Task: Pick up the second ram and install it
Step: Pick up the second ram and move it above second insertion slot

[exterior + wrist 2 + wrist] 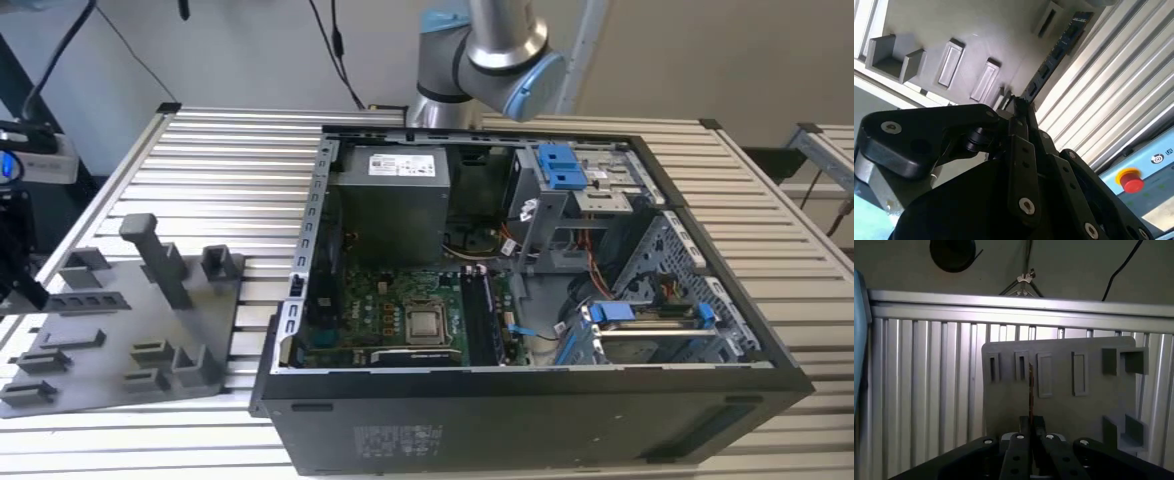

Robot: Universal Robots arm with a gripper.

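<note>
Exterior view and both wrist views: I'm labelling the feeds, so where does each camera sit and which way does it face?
Exterior view: off the arm, high, looking down into the open computer case, grey tray at the exterior view's left; the arm shows behind the case.
First wrist view: on the wrist, looking along the gripper across the tray and slatted table.
Second wrist view: on the wrist, looking obliquely past the gripper's linkage at the tray.
Shared: both wrist views show the gripper shut on the second ram.

soft even daylight, glare on ribbed table (1114, 85), fingers (1021, 147) in shadow
</note>
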